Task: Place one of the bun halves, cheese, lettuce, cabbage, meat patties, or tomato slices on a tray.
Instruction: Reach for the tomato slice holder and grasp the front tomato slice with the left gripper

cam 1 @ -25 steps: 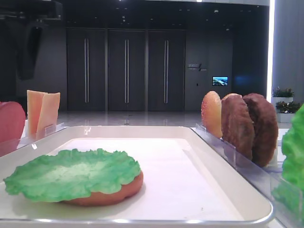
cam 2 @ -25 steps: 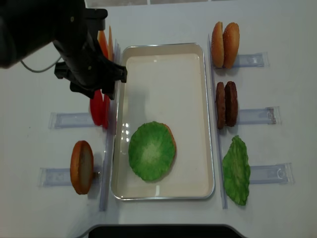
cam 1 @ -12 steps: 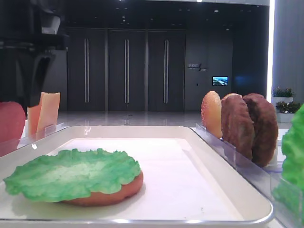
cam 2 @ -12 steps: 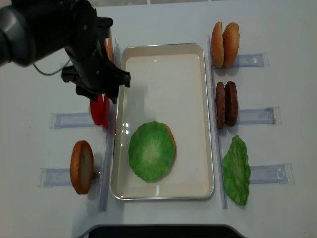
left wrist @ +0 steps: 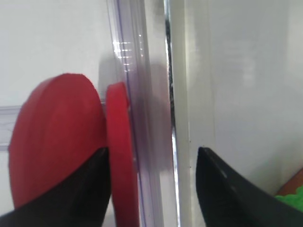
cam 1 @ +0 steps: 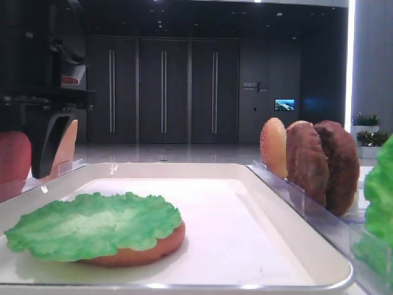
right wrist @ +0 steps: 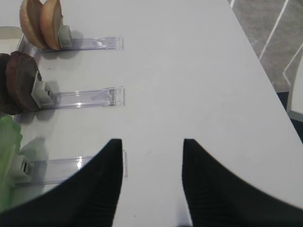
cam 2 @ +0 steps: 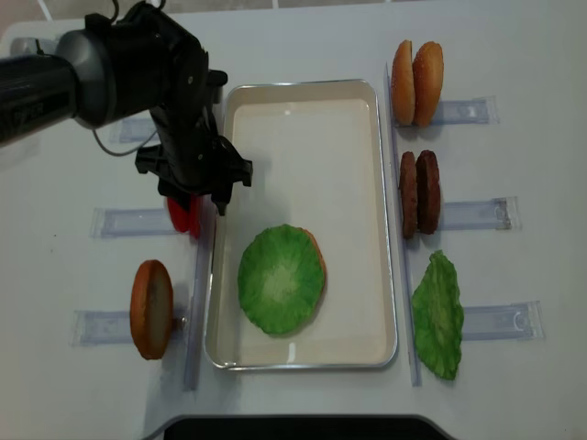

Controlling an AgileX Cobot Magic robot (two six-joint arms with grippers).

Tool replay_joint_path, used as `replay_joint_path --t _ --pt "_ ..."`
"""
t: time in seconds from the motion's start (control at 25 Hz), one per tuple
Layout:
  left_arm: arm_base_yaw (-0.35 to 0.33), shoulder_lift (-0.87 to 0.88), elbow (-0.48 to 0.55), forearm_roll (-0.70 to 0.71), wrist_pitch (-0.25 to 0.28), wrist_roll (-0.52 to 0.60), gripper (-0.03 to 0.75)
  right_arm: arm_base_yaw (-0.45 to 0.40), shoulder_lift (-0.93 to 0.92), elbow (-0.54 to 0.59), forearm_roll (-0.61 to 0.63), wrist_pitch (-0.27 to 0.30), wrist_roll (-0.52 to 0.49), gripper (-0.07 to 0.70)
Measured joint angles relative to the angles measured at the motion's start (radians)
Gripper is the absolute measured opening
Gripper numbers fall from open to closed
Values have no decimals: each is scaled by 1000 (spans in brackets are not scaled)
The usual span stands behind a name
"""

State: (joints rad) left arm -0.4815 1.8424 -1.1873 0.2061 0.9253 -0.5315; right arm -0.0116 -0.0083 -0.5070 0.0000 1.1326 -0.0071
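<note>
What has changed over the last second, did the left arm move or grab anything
The left gripper has travelled from beside the cheese, at the far end of the tray, toward the near end and now sits over the tomato slices, open, one slice between its fingers. It holds nothing yet. The lettuce, on a bun half in the tray, and the racked food have not moved.
</note>
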Motion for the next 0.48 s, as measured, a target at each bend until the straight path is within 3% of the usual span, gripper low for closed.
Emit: replay_joint_path --t 0.48 --pt "0 0 -25 10 9 6 430 0 0 0 0 0 0 290"
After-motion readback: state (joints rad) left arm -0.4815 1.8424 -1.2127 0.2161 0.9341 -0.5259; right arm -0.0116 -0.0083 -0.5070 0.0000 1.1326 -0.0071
